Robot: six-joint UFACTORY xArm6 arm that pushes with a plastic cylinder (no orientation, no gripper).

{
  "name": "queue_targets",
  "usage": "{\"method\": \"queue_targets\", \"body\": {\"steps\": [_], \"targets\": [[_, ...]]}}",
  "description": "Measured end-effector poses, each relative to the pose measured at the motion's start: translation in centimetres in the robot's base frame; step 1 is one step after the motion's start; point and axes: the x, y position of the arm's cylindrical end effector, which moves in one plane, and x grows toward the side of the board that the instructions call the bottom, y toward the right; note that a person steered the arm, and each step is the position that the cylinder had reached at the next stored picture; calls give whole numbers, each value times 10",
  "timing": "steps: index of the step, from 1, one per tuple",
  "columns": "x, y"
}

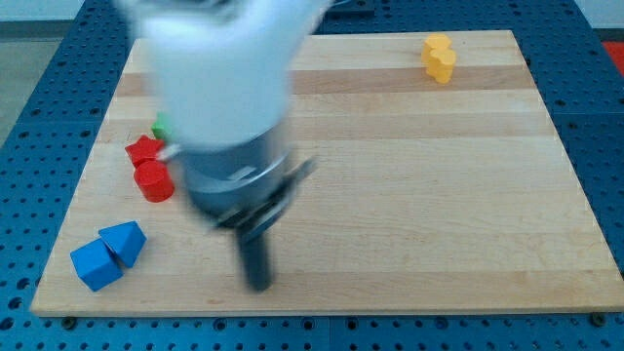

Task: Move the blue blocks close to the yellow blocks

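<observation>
Two blue blocks sit touching at the view's bottom left: a blue cube (95, 263) and a blue triangular block (125, 240) just up and right of it. Two yellow blocks (439, 58), pressed together, sit at the view's top right. My tip (258, 285) moves fast just over the board near the bottom edge, well to the right of the blue blocks and far from the yellow ones. It touches no block. The blurred arm above it hides part of the board's upper left.
A red star-like block (144, 150) and a red cylinder (154, 181) sit at the left, above the blue blocks. A green block (160, 128) peeks out beside the arm. The wooden board (439, 195) lies on a blue perforated table (604, 117).
</observation>
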Motion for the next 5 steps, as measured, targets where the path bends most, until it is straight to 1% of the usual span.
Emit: {"method": "queue_targets", "body": {"steps": [1,2,3,4,5], "targets": [[2,-21],[1,-136],[-3,-198],[-10,-177],[-41,-139]]}}
